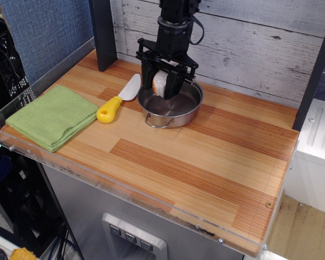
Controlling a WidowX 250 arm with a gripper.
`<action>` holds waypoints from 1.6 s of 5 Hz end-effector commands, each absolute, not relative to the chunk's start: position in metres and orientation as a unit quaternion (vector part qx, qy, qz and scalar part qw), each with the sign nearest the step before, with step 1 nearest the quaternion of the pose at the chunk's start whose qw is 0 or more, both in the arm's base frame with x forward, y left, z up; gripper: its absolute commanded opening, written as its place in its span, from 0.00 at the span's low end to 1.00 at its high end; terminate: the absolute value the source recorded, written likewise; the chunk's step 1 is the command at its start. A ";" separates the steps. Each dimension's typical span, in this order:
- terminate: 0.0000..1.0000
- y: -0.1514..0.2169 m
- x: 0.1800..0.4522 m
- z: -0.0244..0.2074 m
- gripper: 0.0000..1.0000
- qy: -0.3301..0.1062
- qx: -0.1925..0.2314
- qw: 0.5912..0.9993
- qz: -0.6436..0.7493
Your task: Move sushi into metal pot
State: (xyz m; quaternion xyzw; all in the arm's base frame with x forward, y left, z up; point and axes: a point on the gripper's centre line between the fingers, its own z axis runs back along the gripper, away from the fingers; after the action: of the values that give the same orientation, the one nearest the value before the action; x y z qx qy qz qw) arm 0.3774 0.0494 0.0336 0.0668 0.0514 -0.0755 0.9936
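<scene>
The metal pot (173,111) is a shallow shiny steel pot at the back middle of the wooden table, with a wire loop handle at its front. My black gripper (163,86) reaches down from above into the pot's left half. It is shut on the sushi (159,82), a small white block with an orange edge, held between the fingers (147,76) just over the pot's inside. The pot's back rim is hidden behind the gripper.
A white toy knife with a yellow handle (109,110) lies left of the pot. A folded green cloth (53,116) lies at the table's left end. A dark post (103,32) stands at the back left, before a grey plank wall.
</scene>
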 end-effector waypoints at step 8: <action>0.00 0.053 0.313 0.158 1.00 -0.107 0.026 0.994 -0.012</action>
State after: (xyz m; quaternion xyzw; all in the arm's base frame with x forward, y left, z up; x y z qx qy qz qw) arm 0.3228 0.0487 0.1489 0.0193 -0.0846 -0.0141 0.9961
